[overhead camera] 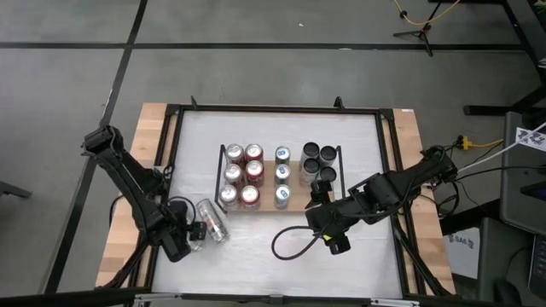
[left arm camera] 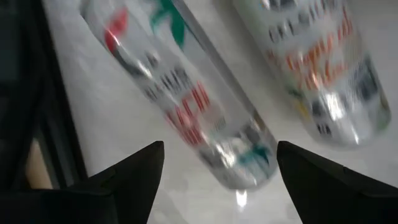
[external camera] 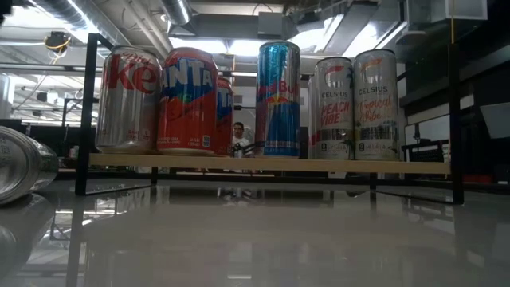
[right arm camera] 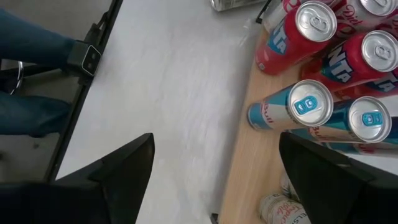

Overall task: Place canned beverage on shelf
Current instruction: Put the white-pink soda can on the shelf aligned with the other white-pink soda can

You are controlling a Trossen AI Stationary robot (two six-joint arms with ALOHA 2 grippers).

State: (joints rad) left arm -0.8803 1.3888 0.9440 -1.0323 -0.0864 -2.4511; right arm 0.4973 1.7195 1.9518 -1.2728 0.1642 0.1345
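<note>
The shelf (overhead camera: pixel 281 203), a light-brown wooden board with black rails, holds several upright cans: red and silver ones (overhead camera: pixel 242 175), blue ones (overhead camera: pixel 282 175) and dark-topped ones (overhead camera: pixel 318 162). Two silver cans lie on their sides on the table to the left of the shelf (overhead camera: pixel 212 220), (left arm camera: pixel 317 74). My left gripper (overhead camera: pixel 189 232) is open; its fingers stand on either side of the end of one lying can (left arm camera: pixel 205 124) without touching it. My right gripper (overhead camera: pixel 317 223) is open and empty, above the table just in front of the shelf's near edge (right arm camera: pixel 249 162).
A black cable loop (overhead camera: pixel 290 243) hangs from my right arm above the white tabletop (overhead camera: pixel 358 256). A black frame runs round the table (overhead camera: pixel 273 109). A person's legs in jeans (right arm camera: pixel 31 74) show beyond the table's edge. One lying can shows in the low view (external camera: pixel 24 167).
</note>
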